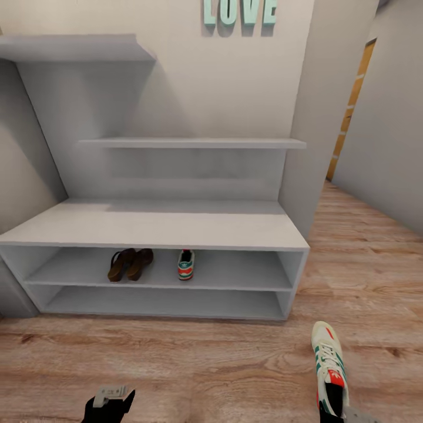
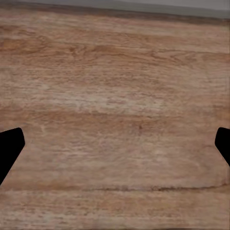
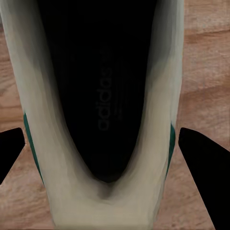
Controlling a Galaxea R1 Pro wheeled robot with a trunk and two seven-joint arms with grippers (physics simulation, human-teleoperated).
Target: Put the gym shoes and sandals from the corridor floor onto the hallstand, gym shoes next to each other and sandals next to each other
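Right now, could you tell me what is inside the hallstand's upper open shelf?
Inside the hallstand upper shelf lie two sandals side by side and one gym shoe to their right. The shelf's front depth is hidden under the bench top.

Black tool (image 1: 108,408) with pale grey block

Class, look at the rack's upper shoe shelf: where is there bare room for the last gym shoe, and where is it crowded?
Free: the stretch between the shelved gym shoe and the hallstand's right wall. Also a narrower patch from the left wall to the sandals. Crowded: the middle-left, where both sandals sit close together with that shoe just beyond.
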